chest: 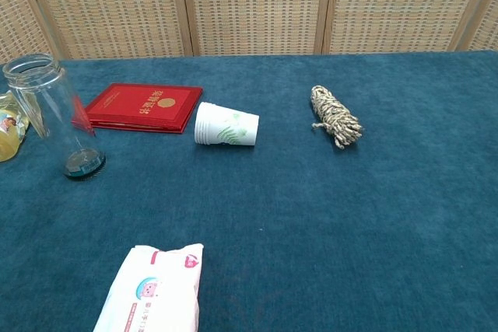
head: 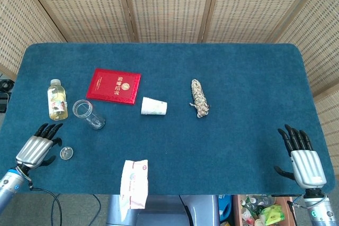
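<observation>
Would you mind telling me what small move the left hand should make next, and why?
Probably a short reach to its right, lowering onto the small round lid. The left hand is open with fingers spread, holds nothing, and that lid lies nearest it on the blue table, apart from the lidless glass jar. The right hand is held open above the near right corner.

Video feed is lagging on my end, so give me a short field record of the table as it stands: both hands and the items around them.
left hand: open, fingers spread, holds nothing, beside the small round lid
right hand: open, holds nothing, at the table's near right corner
glass jar: upright, no lid on
drink bottle: lying left of jar
red booklet: flat
paper cup: on its side
rope bundle: right of cup
tissue pack: near edge
</observation>
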`<move>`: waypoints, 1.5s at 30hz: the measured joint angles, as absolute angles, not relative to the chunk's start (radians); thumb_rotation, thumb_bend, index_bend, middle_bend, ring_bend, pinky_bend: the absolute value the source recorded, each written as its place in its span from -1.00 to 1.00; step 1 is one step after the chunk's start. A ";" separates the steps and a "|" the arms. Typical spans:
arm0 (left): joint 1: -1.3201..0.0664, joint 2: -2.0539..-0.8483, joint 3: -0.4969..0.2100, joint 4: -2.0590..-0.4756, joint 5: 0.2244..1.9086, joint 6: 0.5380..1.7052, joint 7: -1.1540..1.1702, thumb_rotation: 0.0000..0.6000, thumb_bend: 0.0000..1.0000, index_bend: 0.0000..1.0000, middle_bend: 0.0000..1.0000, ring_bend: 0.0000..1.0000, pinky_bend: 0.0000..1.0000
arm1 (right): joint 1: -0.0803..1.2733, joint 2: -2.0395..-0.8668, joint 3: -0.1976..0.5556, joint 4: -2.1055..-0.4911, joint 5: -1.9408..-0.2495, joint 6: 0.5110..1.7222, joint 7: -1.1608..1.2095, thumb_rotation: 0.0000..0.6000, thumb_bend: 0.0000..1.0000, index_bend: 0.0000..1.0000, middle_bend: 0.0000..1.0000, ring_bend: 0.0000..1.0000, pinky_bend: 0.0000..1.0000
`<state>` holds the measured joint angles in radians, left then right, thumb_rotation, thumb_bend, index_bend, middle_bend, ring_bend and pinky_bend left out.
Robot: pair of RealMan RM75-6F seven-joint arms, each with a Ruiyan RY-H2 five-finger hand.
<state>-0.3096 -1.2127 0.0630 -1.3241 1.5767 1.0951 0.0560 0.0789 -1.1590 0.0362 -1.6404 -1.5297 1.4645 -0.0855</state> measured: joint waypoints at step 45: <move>-0.349 -1.293 0.076 -1.275 1.528 1.040 0.113 1.00 -0.23 0.02 -1.00 -1.00 -1.00 | 0.080 -1.158 0.036 -1.642 -1.526 1.461 -0.084 1.00 -1.00 -0.99 -1.00 -1.00 -1.00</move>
<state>-0.3494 -1.2932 0.0759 -1.2748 1.5275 1.0404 0.1130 0.0797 -1.1581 0.0365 -1.6420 -1.5256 1.4611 -0.0841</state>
